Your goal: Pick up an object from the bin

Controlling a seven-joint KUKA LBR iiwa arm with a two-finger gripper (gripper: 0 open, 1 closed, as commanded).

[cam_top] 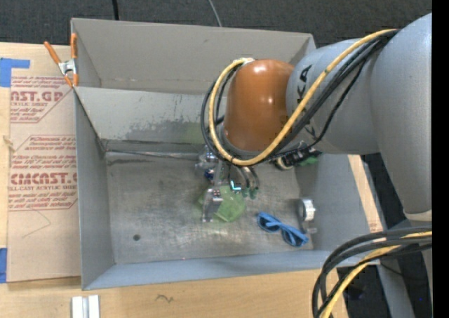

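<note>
Three small things lie on the floor of the grey bin (95, 190), and the blue glasses (283, 229) serve as the marker for the rest. The glasses lie flat, slanting down towards the right. Just to their left, apart from them, lies a pale green, see-through piece (231, 208) of uneven shape. Up and to the right of the glasses, near them but not touching, sits a small silver-grey thing (306, 210) whose kind cannot be made out.

The pincer (210, 204) is down at the bin floor, left of the glasses, at the left edge of the pale green piece and seemingly touching it. Whether the pincer is wide or narrow cannot be told, nor whether it has the green piece in its grip. Above the glasses and somewhat to their left, the wrist's rounded orange cover (256, 106) hangs over the bin, ringed by yellow and black cables (212, 102). The pale grey arm (393, 92) stretches away up and to the right of the glasses.
</note>
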